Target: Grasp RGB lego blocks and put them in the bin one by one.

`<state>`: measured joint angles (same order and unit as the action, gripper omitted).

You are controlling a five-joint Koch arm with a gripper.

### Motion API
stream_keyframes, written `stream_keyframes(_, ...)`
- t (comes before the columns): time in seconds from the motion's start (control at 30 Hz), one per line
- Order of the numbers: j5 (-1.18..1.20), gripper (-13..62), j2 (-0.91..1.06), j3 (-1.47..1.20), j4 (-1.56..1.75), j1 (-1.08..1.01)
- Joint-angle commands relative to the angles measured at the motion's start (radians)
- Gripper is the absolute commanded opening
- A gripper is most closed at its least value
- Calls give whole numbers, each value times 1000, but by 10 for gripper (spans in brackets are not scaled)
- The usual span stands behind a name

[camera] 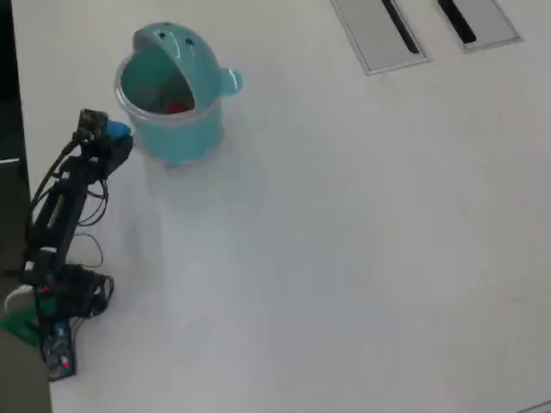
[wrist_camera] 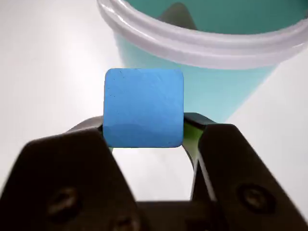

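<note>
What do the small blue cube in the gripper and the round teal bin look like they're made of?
The small blue cube looks like matte plastic: flat even colour, faint scuffs, rounded corners, no glare. The round teal bin looks like smooth, slightly translucent plastic: its pale rim carries soft highlights. Neither can be confirmed by look alone.

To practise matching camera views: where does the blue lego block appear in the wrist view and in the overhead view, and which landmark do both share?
Wrist view: the blue block fills the centre, clamped in the gripper.
Overhead view: a tiny blue speck at upper left, at the arm's tip, just left of the bin.
Shared landmark: the teal bin, right beside the block in both.
</note>
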<state>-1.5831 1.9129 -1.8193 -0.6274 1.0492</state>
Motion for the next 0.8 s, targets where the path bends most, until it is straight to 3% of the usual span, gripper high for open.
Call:
stream_keyframes(0.0,3,147,-17,175,109,-3)
stream_keyframes(0.43,3,147,-287,534,138,-20)
stream_keyframes(0.63,2,149,-491,845,126,-52)
stream_keyframes(0.77,-18,192,-526,871,132,-61)
